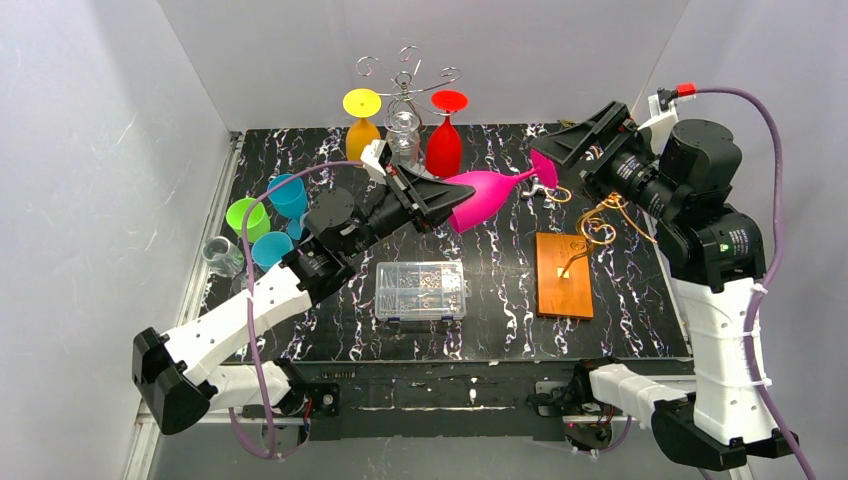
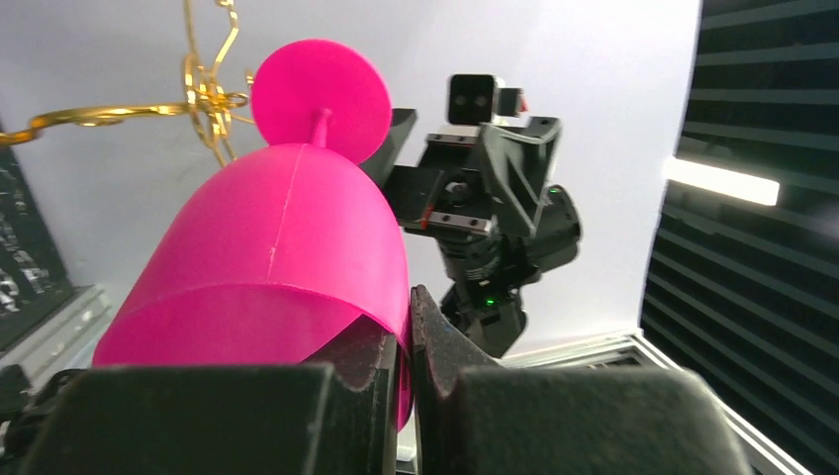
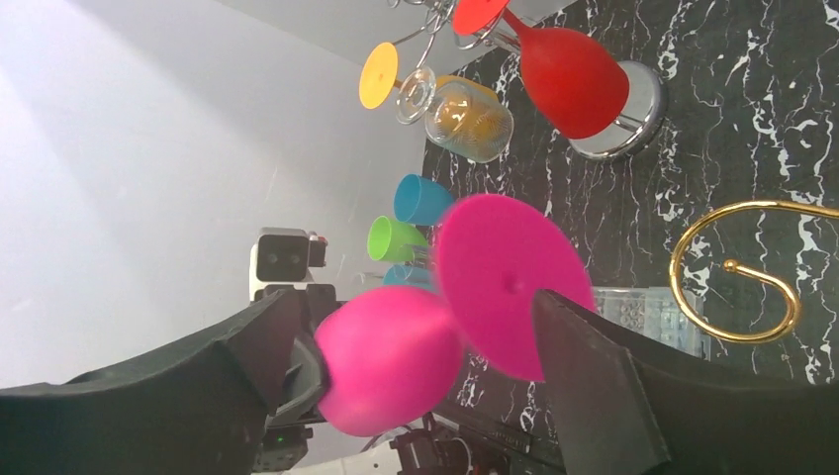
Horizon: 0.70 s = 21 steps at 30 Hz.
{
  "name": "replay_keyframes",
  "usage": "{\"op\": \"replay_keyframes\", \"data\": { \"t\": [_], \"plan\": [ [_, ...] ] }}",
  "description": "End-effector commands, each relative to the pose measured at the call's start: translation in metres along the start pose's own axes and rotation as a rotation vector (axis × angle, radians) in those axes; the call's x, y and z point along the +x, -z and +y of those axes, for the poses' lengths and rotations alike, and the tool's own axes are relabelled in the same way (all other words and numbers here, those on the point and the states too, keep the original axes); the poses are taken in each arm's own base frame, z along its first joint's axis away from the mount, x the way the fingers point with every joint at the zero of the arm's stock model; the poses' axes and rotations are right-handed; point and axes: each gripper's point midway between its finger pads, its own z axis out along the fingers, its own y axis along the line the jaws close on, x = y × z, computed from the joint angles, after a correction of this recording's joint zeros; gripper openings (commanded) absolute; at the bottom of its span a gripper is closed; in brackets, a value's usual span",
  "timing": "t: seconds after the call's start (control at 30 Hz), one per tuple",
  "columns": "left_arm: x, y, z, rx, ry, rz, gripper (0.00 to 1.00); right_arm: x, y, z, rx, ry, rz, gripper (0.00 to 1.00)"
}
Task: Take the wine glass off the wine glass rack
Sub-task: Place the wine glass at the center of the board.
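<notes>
A magenta wine glass (image 1: pixel 485 197) is held tilted above the table, foot toward the right. My left gripper (image 1: pixel 460 203) is shut on its rim; in the left wrist view the rim wall (image 2: pixel 287 237) is pinched between the two pads of the left gripper (image 2: pixel 409 327). My right gripper (image 1: pixel 556 148) stands open by the foot. In the right wrist view the glass (image 3: pixel 391 356) lies between the spread fingers of the right gripper (image 3: pixel 416 312), its foot beside the right finger. The gold wire rack (image 1: pixel 600 225) on a wooden base stands just right of the glass.
A silver rack (image 1: pixel 403 85) at the back holds a yellow glass (image 1: pixel 362 130), a clear glass (image 1: pixel 404 135) and a red glass (image 1: pixel 444 145). Blue and green cups (image 1: pixel 245 215) and a clear tumbler (image 1: pixel 222 255) sit left. A clear parts box (image 1: pixel 420 290) lies centre front.
</notes>
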Motion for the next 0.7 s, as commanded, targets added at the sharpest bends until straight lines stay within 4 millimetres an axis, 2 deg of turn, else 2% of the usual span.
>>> {"op": "replay_keyframes", "data": {
  "t": [0.0, 0.13, 0.23, 0.33, 0.37, 0.43, 0.67],
  "plan": [
    [-0.003, 0.003, -0.016, -0.019, -0.101, -0.028, 0.00, -0.009, 0.008, 0.025, -0.085, 0.106, -0.016, 0.98],
    [-0.007, 0.017, -0.016, -0.124, -0.209, -0.052, 0.00, -0.012, 0.013, 0.023, -0.051, 0.186, -0.015, 0.98],
    [-0.014, 0.036, -0.009, -0.289, -0.316, -0.072, 0.00, -0.013, 0.004, 0.018, -0.018, 0.240, 0.030, 0.98],
    [-0.021, 0.065, -0.004, -0.455, -0.422, -0.078, 0.00, -0.014, -0.006, 0.017, -0.009, 0.262, 0.065, 0.99],
    [-0.028, 0.075, -0.009, -0.499, -0.463, -0.106, 0.00, -0.016, -0.008, 0.018, -0.010, 0.269, 0.062, 0.98],
    [-0.036, 0.095, -0.005, -0.590, -0.526, -0.129, 0.00, -0.021, -0.015, 0.022, -0.015, 0.283, 0.060, 0.98],
    [-0.059, 0.165, -0.003, -0.886, -0.726, -0.151, 0.00, -0.021, -0.058, 0.036, -0.051, 0.305, 0.103, 0.98]
  ]
}}
